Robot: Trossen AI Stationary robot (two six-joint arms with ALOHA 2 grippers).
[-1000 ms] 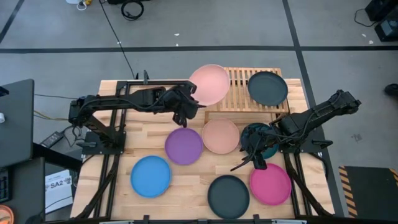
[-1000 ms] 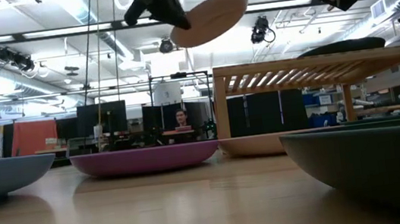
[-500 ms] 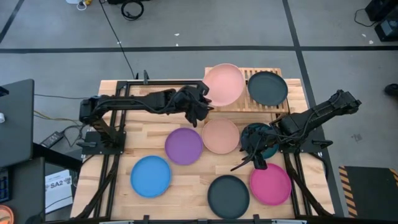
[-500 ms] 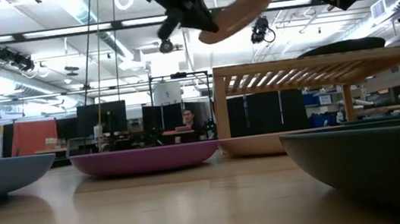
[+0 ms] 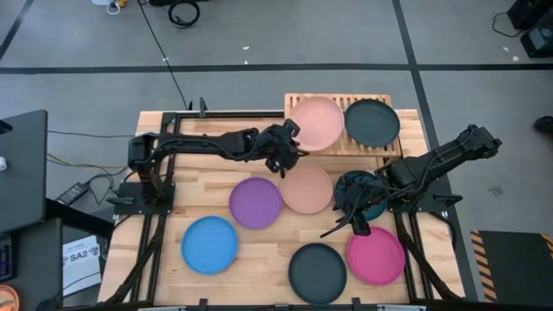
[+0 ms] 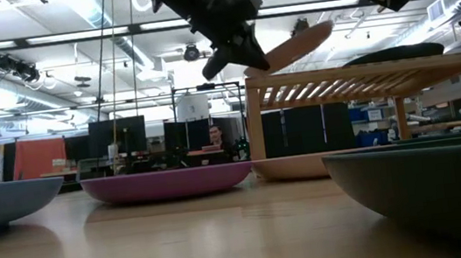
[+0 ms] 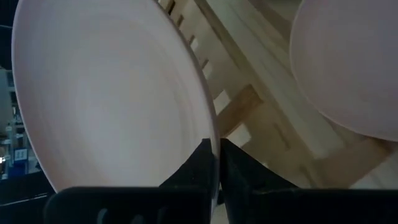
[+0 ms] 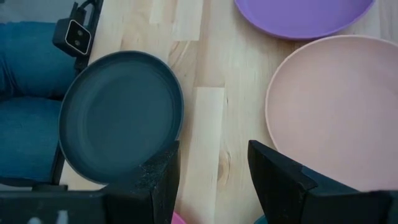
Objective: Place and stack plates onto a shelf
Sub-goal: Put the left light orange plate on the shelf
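Note:
My left gripper [image 5: 290, 149] is shut on a peach plate [image 5: 316, 123], held tilted above the left half of the light-wood shelf [image 5: 339, 147]. A black plate [image 5: 372, 123] lies flat on the shelf's right half. My right gripper [image 5: 350, 221] is open and empty above the table, beside a dark teal plate [image 5: 361, 192] partly hidden by the arm. A second peach plate [image 5: 306, 188], a purple plate [image 5: 256, 202], a blue plate [image 5: 209, 244], another black plate [image 5: 317, 272] and a magenta plate [image 5: 377, 256] lie flat on the table. My left gripper pinches the peach plate's rim [image 7: 209, 132] between its two fingers [image 7: 200, 163], at the plate's near-left edge. The fingers come from the table's left, slanting. The plate is tilted [image 6: 295, 45], its held edge low and its far edge raised over the shelf; whether it touches the shelf cannot be told.
The shelf [image 6: 365, 77] stands at the table's far right, raised on legs, with the second peach plate just in front of it. In the low view a person [image 6: 208, 137] sits in the room behind the table.
My left gripper has gone toward the table's right edge and down with the peach plate. The plate has moved from left of the shelf to over its left half and is still tilted. My right arm has kept still.

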